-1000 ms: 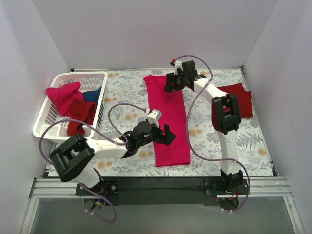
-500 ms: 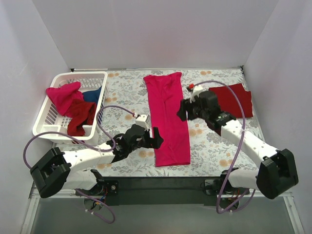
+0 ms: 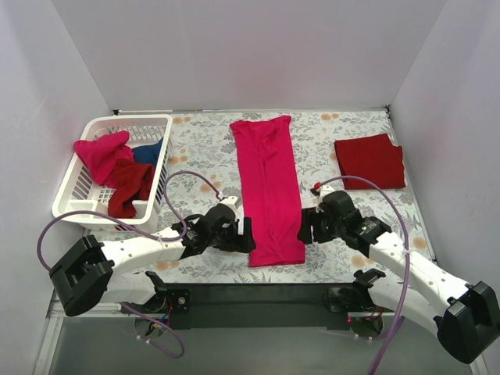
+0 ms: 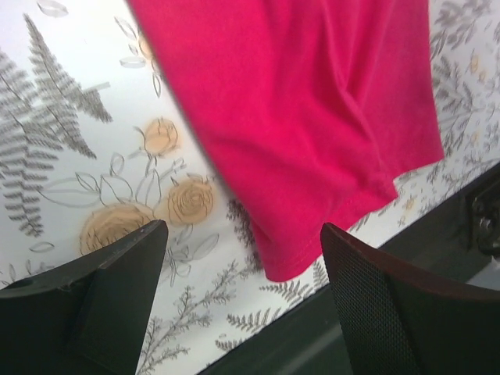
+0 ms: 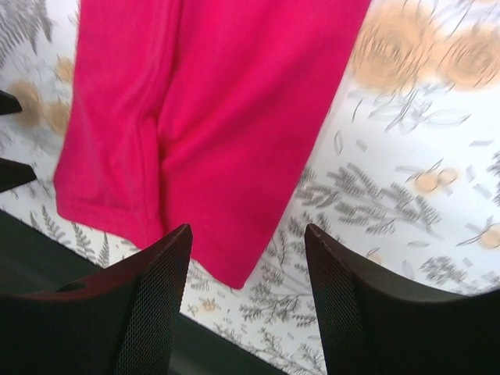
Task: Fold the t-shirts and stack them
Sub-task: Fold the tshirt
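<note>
A bright pink-red t-shirt, folded into a long strip, lies down the middle of the table. Its near end shows in the left wrist view and in the right wrist view. My left gripper is open and empty just left of the strip's near left corner. My right gripper is open and empty just right of its near right corner. A folded dark maroon-red t-shirt lies flat at the back right. A pink-red shirt, a maroon-red shirt and a blue shirt sit bunched in the basket.
The white lattice basket stands at the far left of the flower-patterned tablecloth. The table's black front edge runs just below both grippers. White walls close in the back and both sides.
My right arm has swung from the strip's far end down to its near right corner. My left gripper has moved a little nearer, to the strip's near left corner.
</note>
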Available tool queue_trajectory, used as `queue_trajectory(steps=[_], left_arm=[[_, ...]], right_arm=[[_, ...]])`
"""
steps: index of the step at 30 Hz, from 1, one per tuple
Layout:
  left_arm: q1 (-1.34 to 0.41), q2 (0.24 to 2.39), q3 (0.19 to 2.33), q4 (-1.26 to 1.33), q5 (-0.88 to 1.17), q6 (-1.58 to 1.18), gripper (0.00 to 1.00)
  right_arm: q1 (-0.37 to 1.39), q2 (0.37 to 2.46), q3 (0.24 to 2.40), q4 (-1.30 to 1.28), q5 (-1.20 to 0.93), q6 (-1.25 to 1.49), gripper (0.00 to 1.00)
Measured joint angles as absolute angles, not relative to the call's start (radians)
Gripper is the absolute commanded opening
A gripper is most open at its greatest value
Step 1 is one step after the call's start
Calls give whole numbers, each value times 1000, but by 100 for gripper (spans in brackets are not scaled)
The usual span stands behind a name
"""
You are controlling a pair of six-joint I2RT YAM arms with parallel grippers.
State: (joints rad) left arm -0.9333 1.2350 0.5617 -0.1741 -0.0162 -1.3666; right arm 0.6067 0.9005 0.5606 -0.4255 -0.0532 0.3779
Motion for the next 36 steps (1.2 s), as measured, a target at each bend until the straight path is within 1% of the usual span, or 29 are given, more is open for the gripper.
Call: queue_trajectory(steps=[6, 15, 19, 22, 23, 27, 28, 30, 31, 34, 35, 36], left_arm=[[-971, 1228, 532, -196, 39, -1430, 69], [-1049, 1248, 517, -191, 33, -1508, 63], [-1066, 1268, 520, -178, 32, -1520, 62], [-1071, 1282, 526, -169, 31, -1525, 59], [-1073, 1288, 528, -163, 30, -1526, 58], [-1078, 1307, 534, -150, 29, -1526, 50], [-1079, 1310, 534, -150, 28, -1526, 44], [-1081, 1316, 534, -151, 26, -1528, 35], [-1083, 1320, 534, -154, 26, -1527, 29], [-1086, 1321, 534, -155, 27, -1523, 19], [-1086, 1321, 534, -153, 28, -1522, 13], [-1087, 1321, 534, -152, 30, -1521, 10]], right_arm=[[669, 900, 472, -475, -78, 439, 54], [711, 912, 423, -450, -90, 482, 53], [735, 933, 408, -429, -97, 500, 51], [748, 936, 408, -410, -96, 508, 48], [750, 936, 407, -406, -97, 511, 44], [763, 942, 407, -390, -97, 521, 34], [766, 945, 407, -389, -98, 522, 31], [768, 948, 407, -389, -98, 524, 27], [769, 950, 407, -388, -98, 524, 24], [770, 957, 407, -387, -98, 523, 19], [771, 960, 407, -386, -98, 521, 16], [773, 964, 407, -386, -99, 518, 13]])
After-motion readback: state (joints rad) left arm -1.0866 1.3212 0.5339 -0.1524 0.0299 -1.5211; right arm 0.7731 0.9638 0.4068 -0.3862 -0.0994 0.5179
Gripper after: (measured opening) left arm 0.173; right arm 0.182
